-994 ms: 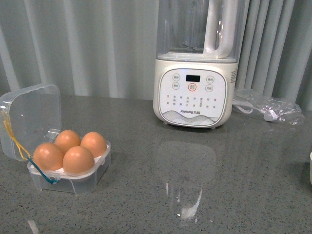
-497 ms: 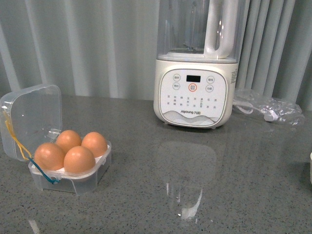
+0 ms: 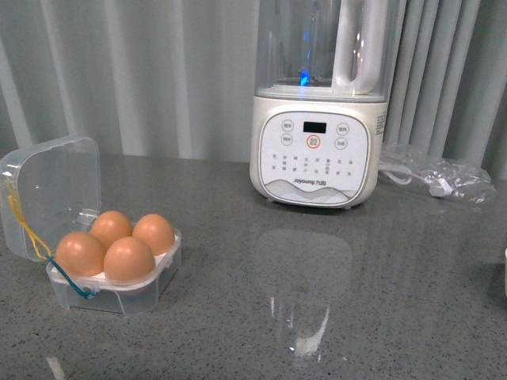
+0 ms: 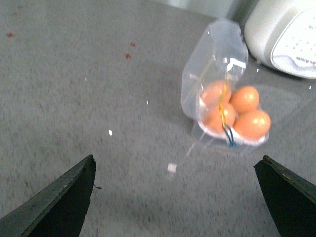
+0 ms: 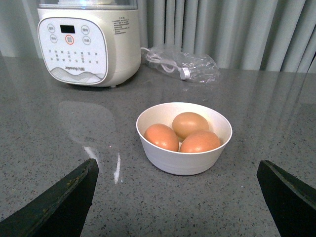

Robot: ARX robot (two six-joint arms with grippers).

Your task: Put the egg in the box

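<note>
The clear egg box (image 3: 111, 294) stands at the table's left with its lid (image 3: 51, 190) hinged open. All its hollows hold orange-brown eggs that look alike, such as the front egg (image 3: 128, 260); I cannot tell them apart. Neither gripper shows in the front view. In the blurred left wrist view my left gripper (image 4: 177, 163) is open and empty, above bare table short of the box (image 4: 217, 89) and its eggs (image 4: 252, 123). My right gripper (image 5: 177, 180) is open and empty, just short of a white bowl (image 5: 183, 160) holding three more eggs (image 5: 190, 123).
A big white blender (image 3: 313, 154) stands at the back centre, also in the right wrist view (image 5: 89, 44). A clear bag with a white cable (image 3: 436, 176) lies to its right. The bowl's edge (image 3: 505, 273) shows at the far right. Curtains hang behind.
A blue light now glows inside the blender jar. The box and its eggs have stayed where they were, apart from a very slight shift of the view.
</note>
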